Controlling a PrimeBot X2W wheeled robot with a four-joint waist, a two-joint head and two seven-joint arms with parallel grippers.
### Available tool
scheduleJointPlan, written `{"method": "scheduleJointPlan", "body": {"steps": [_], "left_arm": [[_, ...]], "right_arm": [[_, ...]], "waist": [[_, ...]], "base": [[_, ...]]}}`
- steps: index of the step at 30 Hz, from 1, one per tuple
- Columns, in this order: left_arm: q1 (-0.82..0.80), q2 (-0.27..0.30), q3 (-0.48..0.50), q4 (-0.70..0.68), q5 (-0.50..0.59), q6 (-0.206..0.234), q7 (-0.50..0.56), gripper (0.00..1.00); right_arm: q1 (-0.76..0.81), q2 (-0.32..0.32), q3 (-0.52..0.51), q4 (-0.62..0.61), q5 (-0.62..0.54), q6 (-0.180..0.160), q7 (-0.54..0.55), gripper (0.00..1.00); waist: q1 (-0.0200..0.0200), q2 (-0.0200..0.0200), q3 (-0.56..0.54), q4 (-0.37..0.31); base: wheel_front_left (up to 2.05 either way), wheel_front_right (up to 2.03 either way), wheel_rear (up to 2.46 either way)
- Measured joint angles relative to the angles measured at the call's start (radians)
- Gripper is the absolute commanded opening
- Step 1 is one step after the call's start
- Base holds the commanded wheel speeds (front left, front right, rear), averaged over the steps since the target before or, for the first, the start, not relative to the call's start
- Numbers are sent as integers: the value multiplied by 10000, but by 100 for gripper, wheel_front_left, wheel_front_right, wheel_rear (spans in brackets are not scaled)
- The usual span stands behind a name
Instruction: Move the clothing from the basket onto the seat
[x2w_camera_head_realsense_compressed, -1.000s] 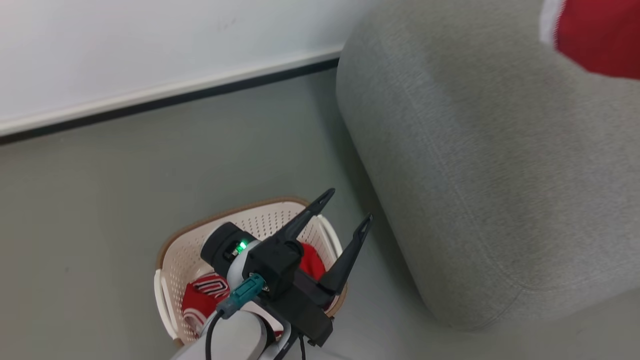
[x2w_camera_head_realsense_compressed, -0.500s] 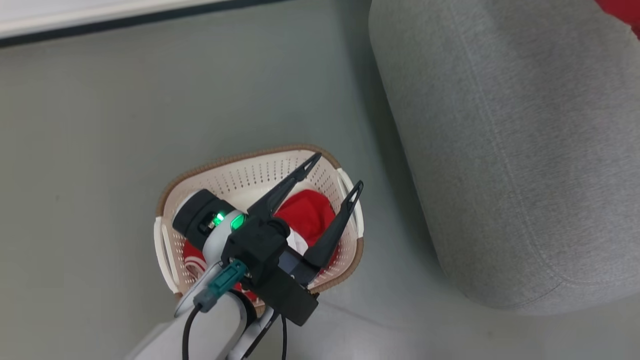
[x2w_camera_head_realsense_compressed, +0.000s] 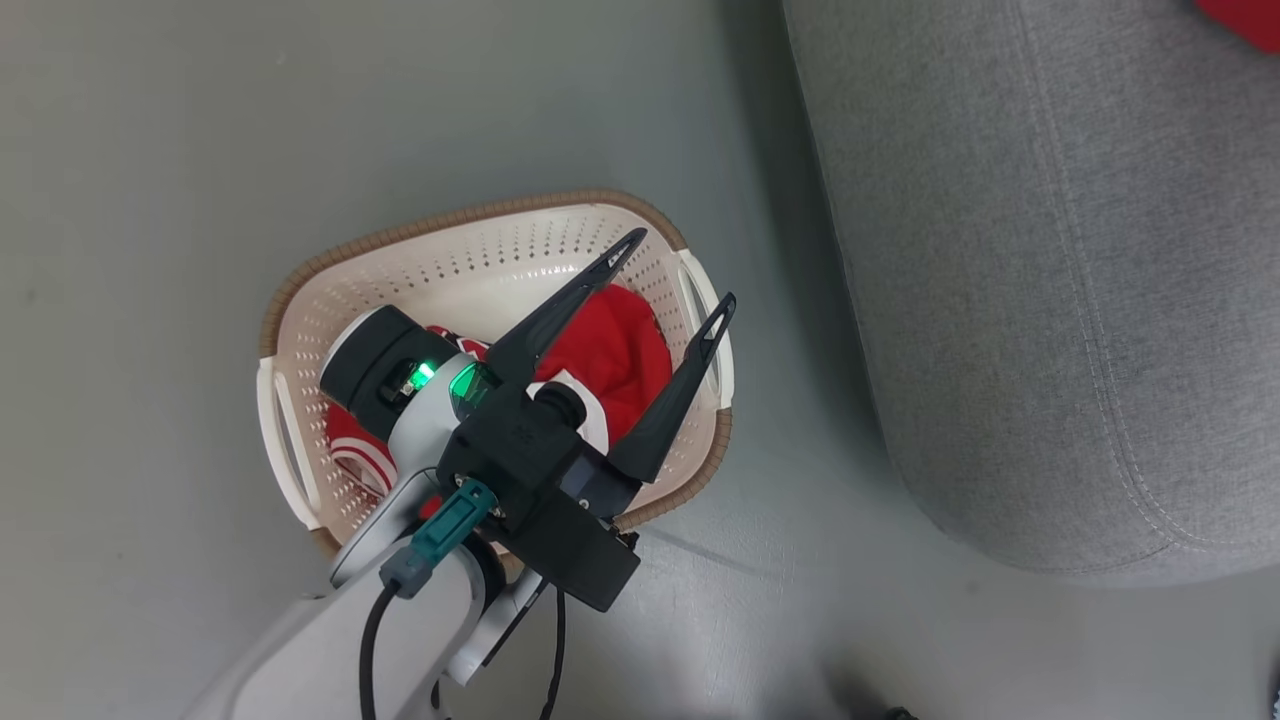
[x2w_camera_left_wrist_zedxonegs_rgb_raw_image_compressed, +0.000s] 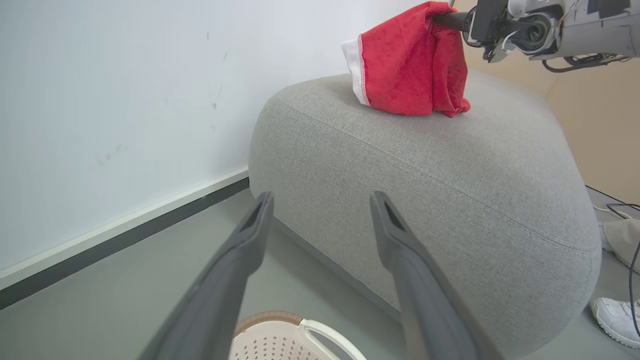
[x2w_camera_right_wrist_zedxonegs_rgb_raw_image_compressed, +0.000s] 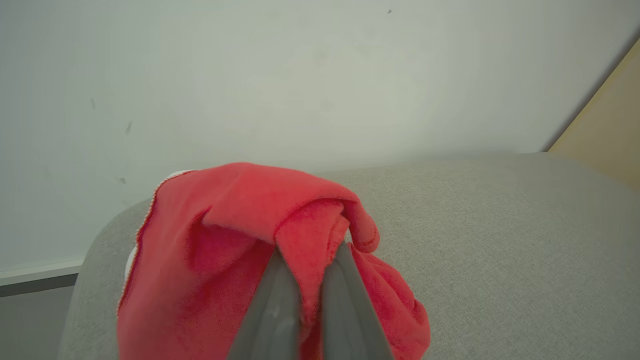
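Observation:
The cream basket (x2w_camera_head_realsense_compressed: 470, 215) with its brown rim stands on the floor left of the grey seat (x2w_camera_head_realsense_compressed: 1050, 280). Red clothing (x2w_camera_head_realsense_compressed: 620, 350) lies inside it, and a white-striped red piece (x2w_camera_head_realsense_compressed: 355, 450) shows beside my arm. My left gripper (x2w_camera_head_realsense_compressed: 682, 271) hangs open above the basket's right side with nothing between its fingers; in the left wrist view it (x2w_camera_left_wrist_zedxonegs_rgb_raw_image_compressed: 322, 197) points toward the seat (x2w_camera_left_wrist_zedxonegs_rgb_raw_image_compressed: 450, 175). My right gripper (x2w_camera_right_wrist_zedxonegs_rgb_raw_image_compressed: 310, 250) is shut on a plain red garment (x2w_camera_right_wrist_zedxonegs_rgb_raw_image_compressed: 225, 225) with white trim. The garment (x2w_camera_left_wrist_zedxonegs_rgb_raw_image_compressed: 405, 70) hangs bunched with its lower end touching the seat's top.
A white wall with a dark skirting strip (x2w_camera_left_wrist_zedxonegs_rgb_raw_image_compressed: 125, 240) runs behind the basket and seat. A person's white shoe (x2w_camera_left_wrist_zedxonegs_rgb_raw_image_compressed: 615, 320) and a beige trouser leg (x2w_camera_left_wrist_zedxonegs_rgb_raw_image_compressed: 622, 240) are at the seat's far end. Grey floor (x2w_camera_head_realsense_compressed: 150, 150) surrounds the basket.
The head camera has tilted down, so the basket and seat sit higher in the picture and the wall has left it. My left gripper stays open over the basket.

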Motion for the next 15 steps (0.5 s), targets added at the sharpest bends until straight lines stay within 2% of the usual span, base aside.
{"method": "scheduleJointPlan", "body": {"steps": [3, 4, 5, 6, 7, 8, 15], "left_arm": [[-4, 10, -6, 58, 0, 0, 8, 100], [-4, 12, -10, 98, 0, 0, 8, 100], [-4, 12, -19, 155, 0, 0, 8, 100], [0, 10, -36, 203, 0, 0, 8, 100], [1, 8, -44, 242, 0, 0, 8, 100], [4, 12, -35, 282, 0, 0, -6, 100], [89, 59, 50, 675, -48, 0, -215, 100]], "right_arm": [[8, 61, 144, 238, -157, 29, -96, 0], [10, 111, 174, 293, -198, 35, -136, 10], [22, 159, 230, 326, -228, 81, -180, 38], [35, 199, 276, 357, -261, 127, -222, 56], [58, 219, 324, 380, -328, 165, -238, 91], [71, 236, 378, 414, -389, 221, -278, 100], [648, 522, 573, 619, -535, 389, -405, 100]], "waist": [[0, 0, 196, -42], [-1, 0, 232, -66], [-1, -1, 249, -93], [-1, 0, 252, -117], [-1, 0, 241, -130], [-1, 0, 219, -141], [-2, -1, -89, -240]], "base": [[0, 0, 0], [0, 0, 0], [0, 0, 0], [0, 0, 0], [0, 0, 0], [0, 0, 0], [0, 0, 0]]}}
